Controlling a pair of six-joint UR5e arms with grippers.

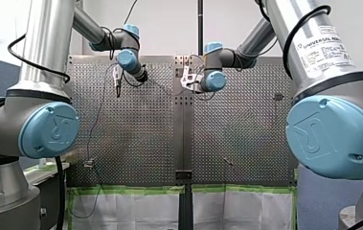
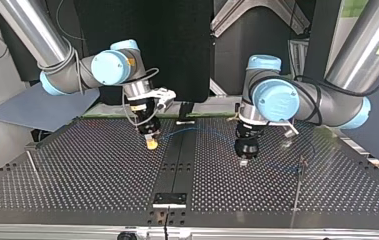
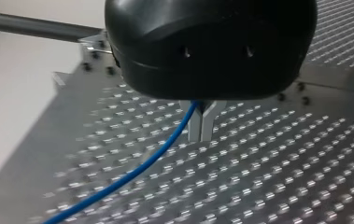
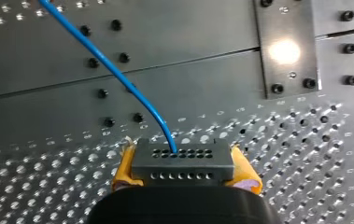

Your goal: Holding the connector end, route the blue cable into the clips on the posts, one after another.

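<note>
Plenty of bare perforated table (image 2: 87, 170) around both grippers in the top view, the near edge well in front of them, with a small bracket (image 2: 169, 199) on the centre strip close to that edge. At that view's left, a thin post (image 2: 32, 162) near the side edge, well apart from my right gripper (image 2: 151, 143). At its right, a second thin post (image 2: 298, 182) beside my left gripper (image 2: 244, 161), between it and the other side edge. In the right wrist view, clamped end to end between the yellow pads (image 4: 124, 168): the grey connector (image 4: 181, 158), low over the holes, just short of the plain centre plates. Out of its face, the blue cable (image 4: 114, 70), arcing away over those plates until cut off. In the left wrist view, metal fingers (image 3: 193, 126) drawn together to a thin slit, closed on the cable at the fork by their root, tips just above the table. From there, a long free run of cable over open holes, again cut off. Roots of those fingers hidden under the black housing. Faint in the top view: the cable's arc between the two grippers and a thin blue line on toward the second post. Clips on the posts too small to make out; cannot tell whether any holds the cable. In the front view, both side edges covered by my left arm (image 1: 40, 72) and my right arm (image 1: 323, 96), and the cable scarcely visible.
</note>
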